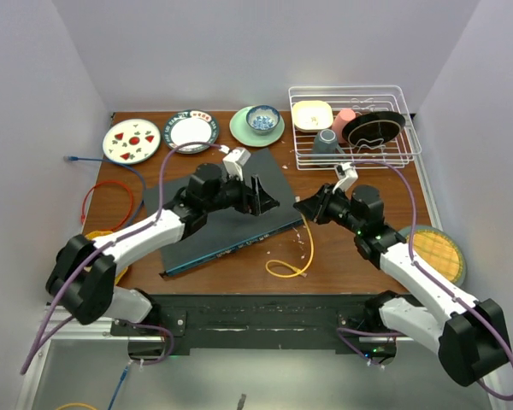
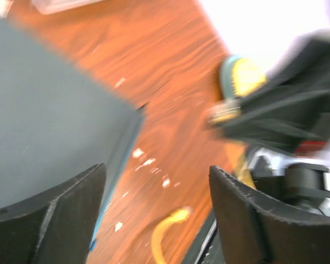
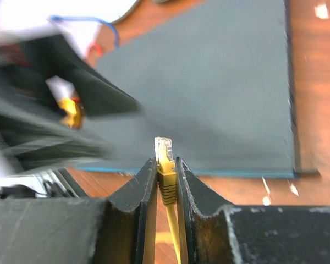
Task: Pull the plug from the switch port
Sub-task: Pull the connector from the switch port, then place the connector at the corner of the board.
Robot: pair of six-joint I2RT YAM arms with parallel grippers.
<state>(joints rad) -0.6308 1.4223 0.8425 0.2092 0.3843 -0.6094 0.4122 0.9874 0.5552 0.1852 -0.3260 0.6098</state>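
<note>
Top view: switch [image 1: 231, 237] lies flat at table [image 1: 342, 265] centre, long axis running from 8 o'clock to 2 o'clock, its bluish socket edge [image 1: 239, 246] facing 5 o'clock. Left gripper [image 1: 263, 201] hangs over the 2 o'clock half of the switch top; in the left wrist view its jaws are spread wide around nothing [image 2: 157, 170], with the switch corner [image 2: 38, 110] under the left finger and bare wood under the gap. Right gripper [image 1: 306, 209] sits just off the switch's 3 o'clock end, tip pointing toward 9 o'clock. Right wrist view: its fingers [image 3: 165, 162] are pressed onto the yellow boot of the plug [image 3: 163, 151], clear connector tip sticking out past the fingertips and standing in open air, apart from the socket edge [image 3: 209, 173]. Plug is out of the port. Yellow cable [image 1: 291, 269] trails from the gripper toward 6 o'clock and loops on the wood beside the socket edge. Elsewhere: three plates [image 1: 189, 131] along the far edge at 11 o'clock, dish rack [image 1: 385, 158] at 1 o'clock, waffle-patterned plate [image 1: 436, 252] at 4 o'clock, blue cable [image 1: 73, 160] and red cable [image 1: 103, 205] at 9 o'clock.
</note>
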